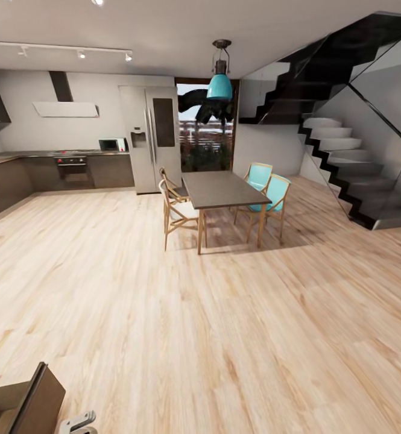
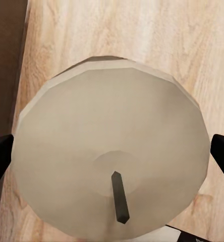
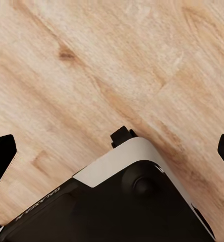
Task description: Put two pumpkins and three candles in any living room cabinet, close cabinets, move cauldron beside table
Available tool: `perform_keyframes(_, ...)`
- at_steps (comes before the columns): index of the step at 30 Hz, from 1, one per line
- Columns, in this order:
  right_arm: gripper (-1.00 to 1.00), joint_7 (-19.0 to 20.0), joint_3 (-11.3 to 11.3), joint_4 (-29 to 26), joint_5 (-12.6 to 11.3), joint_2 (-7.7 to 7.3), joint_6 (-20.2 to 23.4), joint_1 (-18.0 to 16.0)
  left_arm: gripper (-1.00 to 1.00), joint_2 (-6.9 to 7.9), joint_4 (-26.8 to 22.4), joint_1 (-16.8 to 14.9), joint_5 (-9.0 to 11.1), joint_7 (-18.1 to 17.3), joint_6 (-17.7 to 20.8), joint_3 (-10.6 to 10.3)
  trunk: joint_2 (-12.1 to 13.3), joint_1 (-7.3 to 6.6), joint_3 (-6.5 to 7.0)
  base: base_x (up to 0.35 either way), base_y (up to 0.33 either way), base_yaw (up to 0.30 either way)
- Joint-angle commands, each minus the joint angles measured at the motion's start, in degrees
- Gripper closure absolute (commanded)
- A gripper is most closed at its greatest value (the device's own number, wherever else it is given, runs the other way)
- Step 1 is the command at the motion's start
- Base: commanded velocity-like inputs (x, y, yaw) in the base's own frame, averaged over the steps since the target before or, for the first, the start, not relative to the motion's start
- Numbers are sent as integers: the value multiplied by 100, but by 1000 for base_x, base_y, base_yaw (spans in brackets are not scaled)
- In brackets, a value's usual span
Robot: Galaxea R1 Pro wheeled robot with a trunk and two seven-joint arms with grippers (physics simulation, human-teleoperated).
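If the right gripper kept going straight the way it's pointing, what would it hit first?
Probably the robot's own base, the black and white body low in the right wrist view, or else the wood floor beyond it. Depth is unclear. The fingers stand wide apart with nothing between.

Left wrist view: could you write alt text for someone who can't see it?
A stubby grey-tan cylindrical candle with a short dark wick sits between two black fingertips of the left gripper, above pale wooden plank floor.
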Motion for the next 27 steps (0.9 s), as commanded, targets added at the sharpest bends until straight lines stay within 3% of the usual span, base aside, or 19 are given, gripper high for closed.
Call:
perform_keyframes(1,-100,1,0,0,0,3,0,0,100,0,-1,0,-3,0,-1,1,0,0,0,174,0,0)
perform_keyframes(10,-100,2,0,0,0,6,-3,0,100,0,0,1,-3,0,-39,1,0,0,0,164,-38,0)
perform_keyframes(20,-100,-4,0,0,0,7,-8,0,100,-4,16,1,-174,0,-151,1,0,0,0,156,-93,2)
perform_keyframes(27,-100,-4,0,0,0,7,-8,0,100,-8,16,0,-178,0,-152,1,0,0,0,149,-126,122)
